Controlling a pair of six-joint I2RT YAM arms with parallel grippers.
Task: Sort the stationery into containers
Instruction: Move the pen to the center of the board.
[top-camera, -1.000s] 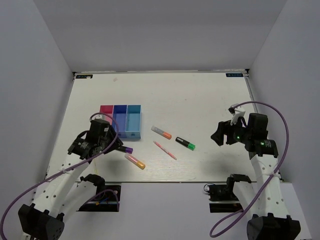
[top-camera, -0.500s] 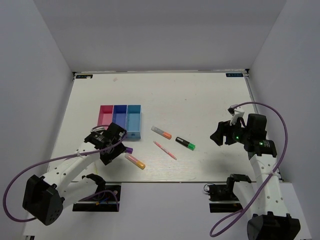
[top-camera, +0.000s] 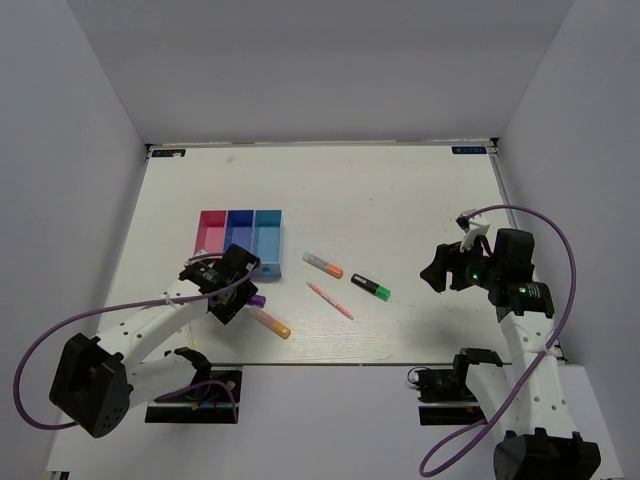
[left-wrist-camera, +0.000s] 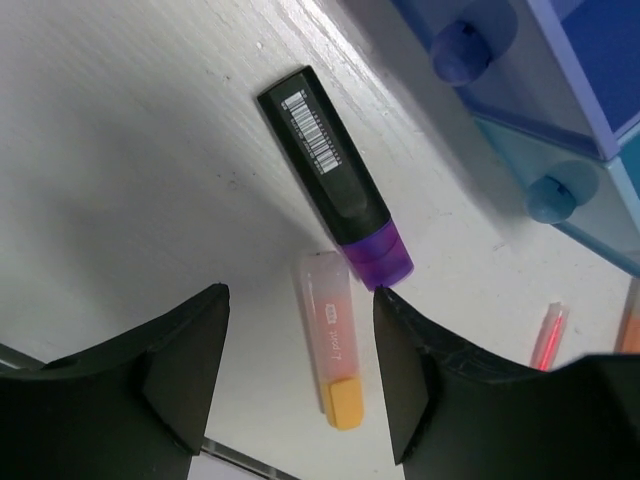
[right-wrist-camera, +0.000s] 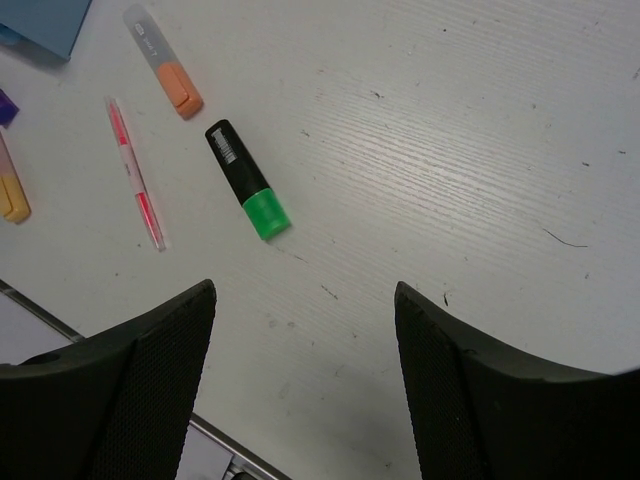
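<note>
Purple-capped highlighter (left-wrist-camera: 335, 175) flat near three-compartment tray (top-camera: 253, 235), other pens (top-camera: 329, 300) scattered

Two white arms here, left arm (top-camera: 150, 330) and right arm (top-camera: 530, 350), links peppered with small holes, joints black. A purple cable (top-camera: 575, 270) loops off each. Green light (top-camera: 472, 272) glows at the right wrist. The right tool (right-wrist-camera: 302, 288) has matte black, curved, mesh-textured fingers (right-wrist-camera: 130, 390).

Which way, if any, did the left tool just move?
Yes: the left tool moved down toward the table, near the purple-capped highlighter by the tray's near end.
</note>
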